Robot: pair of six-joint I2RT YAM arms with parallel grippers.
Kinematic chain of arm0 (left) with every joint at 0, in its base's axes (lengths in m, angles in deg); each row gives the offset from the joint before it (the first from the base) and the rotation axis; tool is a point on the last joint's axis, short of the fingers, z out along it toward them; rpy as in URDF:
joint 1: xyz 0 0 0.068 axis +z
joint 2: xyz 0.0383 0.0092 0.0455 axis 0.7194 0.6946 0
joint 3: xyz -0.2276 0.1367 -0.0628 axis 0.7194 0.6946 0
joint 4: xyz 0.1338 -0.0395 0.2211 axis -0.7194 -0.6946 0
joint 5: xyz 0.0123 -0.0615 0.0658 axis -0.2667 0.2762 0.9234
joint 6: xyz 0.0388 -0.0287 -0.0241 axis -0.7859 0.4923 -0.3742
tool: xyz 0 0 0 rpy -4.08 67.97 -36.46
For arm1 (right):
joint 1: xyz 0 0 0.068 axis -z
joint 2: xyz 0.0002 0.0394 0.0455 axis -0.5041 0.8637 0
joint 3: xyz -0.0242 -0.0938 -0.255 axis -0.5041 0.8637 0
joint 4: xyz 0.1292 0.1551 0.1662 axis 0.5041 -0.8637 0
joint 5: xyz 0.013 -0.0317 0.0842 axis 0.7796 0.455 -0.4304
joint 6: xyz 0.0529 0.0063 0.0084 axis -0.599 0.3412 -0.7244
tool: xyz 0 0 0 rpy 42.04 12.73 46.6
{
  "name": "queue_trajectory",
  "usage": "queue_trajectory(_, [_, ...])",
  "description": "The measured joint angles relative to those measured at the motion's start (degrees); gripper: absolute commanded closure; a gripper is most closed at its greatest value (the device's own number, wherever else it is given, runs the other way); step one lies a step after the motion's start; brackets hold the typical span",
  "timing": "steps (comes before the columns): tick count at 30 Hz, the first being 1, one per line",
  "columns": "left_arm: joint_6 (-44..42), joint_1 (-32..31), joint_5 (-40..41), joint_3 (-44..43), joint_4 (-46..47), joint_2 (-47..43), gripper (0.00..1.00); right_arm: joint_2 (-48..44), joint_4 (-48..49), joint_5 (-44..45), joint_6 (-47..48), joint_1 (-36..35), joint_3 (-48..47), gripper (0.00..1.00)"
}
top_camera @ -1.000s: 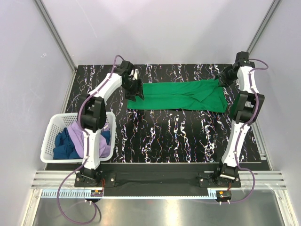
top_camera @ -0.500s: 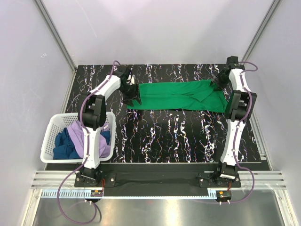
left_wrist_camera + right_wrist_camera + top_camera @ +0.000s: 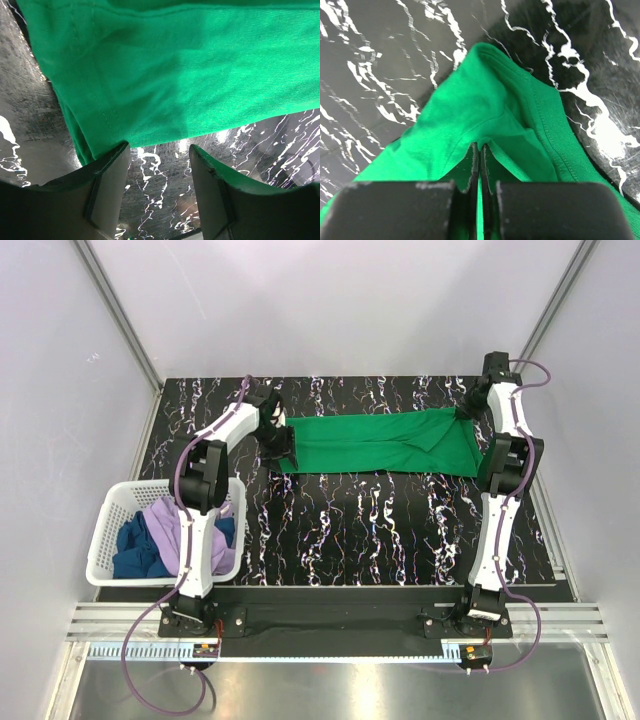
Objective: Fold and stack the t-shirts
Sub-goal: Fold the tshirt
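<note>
T-shirts are in two places here. One green t-shirt (image 3: 380, 443) lies long and flat across the far part of the black table (image 3: 380, 530) with white streaks. The right claw (image 3: 470, 412) is at the shirt's far right corner. Its two fingers (image 3: 400, 210) are pressed tight together and pinch a little fold of the green cloth. The cloth bunches up into a small peak in front of them. The left claw (image 3: 283, 445) is at the shirt's left end. Its fingers (image 3: 107, 185) stand apart, with the edge of the shirt right at their tips and bare table showing between them. It holds nothing. A lilac t-shirt (image 3: 172, 525) and a dark blue t-shirt (image 3: 135, 545) lie crumpled together in a white basket (image 3: 100, 540) at the near left of the table, beside the left arm.
</note>
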Motion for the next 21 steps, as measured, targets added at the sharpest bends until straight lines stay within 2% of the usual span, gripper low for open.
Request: queue_trajectory(21, [0.2,0.0,0.4,0.9,0.5,-0.2,0.43,-0.1,2.4,-6.0,0.0,-4.6,-0.6,1.0])
